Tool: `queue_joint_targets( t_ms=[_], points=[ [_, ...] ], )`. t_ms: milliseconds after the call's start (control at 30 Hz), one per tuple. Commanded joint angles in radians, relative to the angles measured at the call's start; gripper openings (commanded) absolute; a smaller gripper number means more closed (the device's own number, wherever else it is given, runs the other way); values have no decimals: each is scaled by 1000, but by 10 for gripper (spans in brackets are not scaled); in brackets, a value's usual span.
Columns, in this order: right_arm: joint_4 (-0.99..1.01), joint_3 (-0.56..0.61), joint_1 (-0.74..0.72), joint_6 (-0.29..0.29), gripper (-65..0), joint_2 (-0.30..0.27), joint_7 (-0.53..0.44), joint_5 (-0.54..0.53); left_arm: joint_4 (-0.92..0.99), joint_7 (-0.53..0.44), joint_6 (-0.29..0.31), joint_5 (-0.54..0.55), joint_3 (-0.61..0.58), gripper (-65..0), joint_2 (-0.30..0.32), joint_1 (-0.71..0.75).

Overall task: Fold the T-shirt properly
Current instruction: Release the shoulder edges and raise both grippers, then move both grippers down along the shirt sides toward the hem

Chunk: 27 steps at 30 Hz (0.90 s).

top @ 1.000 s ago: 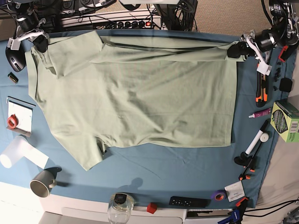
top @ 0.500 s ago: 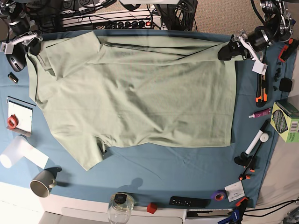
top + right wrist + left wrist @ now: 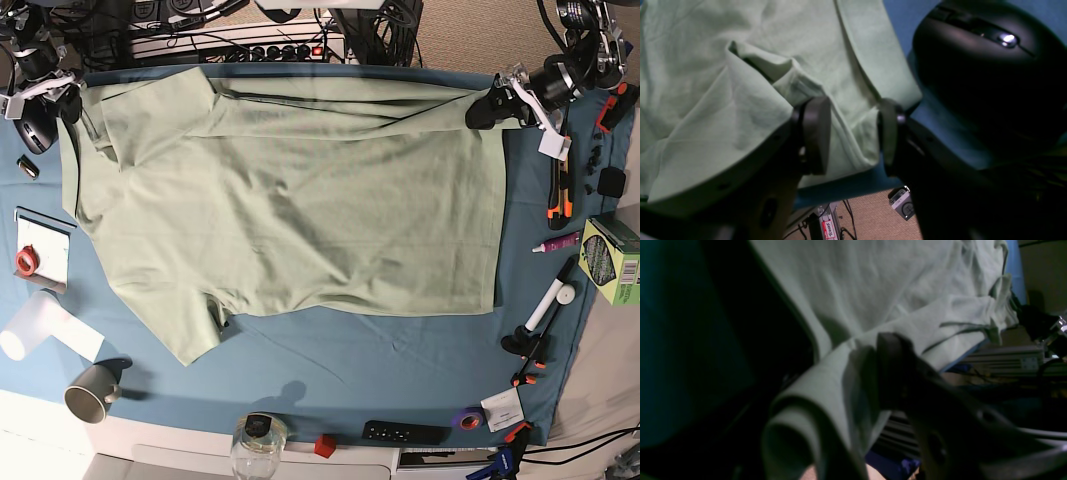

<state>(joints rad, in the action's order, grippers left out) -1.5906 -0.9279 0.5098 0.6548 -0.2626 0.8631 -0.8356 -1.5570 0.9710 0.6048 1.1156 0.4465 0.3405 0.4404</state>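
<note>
While the right gripper [image 3: 68, 100] is gaping around its collar corner without pinching, the wide pale sage-green cotton T-shirt [image 3: 290, 210] is lying mostly flat, softly creased, across the teal-blue tablecloth [image 3: 380, 360], the left gripper [image 3: 483, 110] sitting part open at its hem corner.

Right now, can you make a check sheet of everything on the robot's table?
Surface: blue cloth covers the table.
Job's things: green shirt spread flat, far edge bunched.
Clutter: mug, mouse, marker, tape roll, green box.
Grippers: left gripper open around the shirt's corner; right gripper open around its other far corner.
Cables: power strip and wires behind the table.
Surroundings: carpet.
</note>
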Motion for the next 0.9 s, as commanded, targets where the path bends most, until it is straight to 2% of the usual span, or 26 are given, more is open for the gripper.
queue_joint_targets(
  t_ms=[0,167,267,400,600,867],
  points=[
    [-18,-7,5,3,-401,-20,-26,-8,12,75,-54,-169,-5,-364,3,16],
    [-18,-7,5,3,-401,-20,-26,27,12,75,-54,-187,-3,-364,9,16],
    [-18,-7,5,3,-401,-20,-26,54,6,65,-55,-237,11,-364,11,16],
    [-29,-10,5,3,-401,-20,-27,61,-18,49,-89,-268,74,-364,11,17],
    [-118,-10,5,3,-401,-20,-37,165,-81,49,-88,-267,156,-364,11,17],
    [-266,-10,5,-11,-401,-20,-40,298,-160,50,-88,-268,159,-364,12,17]
  ],
)
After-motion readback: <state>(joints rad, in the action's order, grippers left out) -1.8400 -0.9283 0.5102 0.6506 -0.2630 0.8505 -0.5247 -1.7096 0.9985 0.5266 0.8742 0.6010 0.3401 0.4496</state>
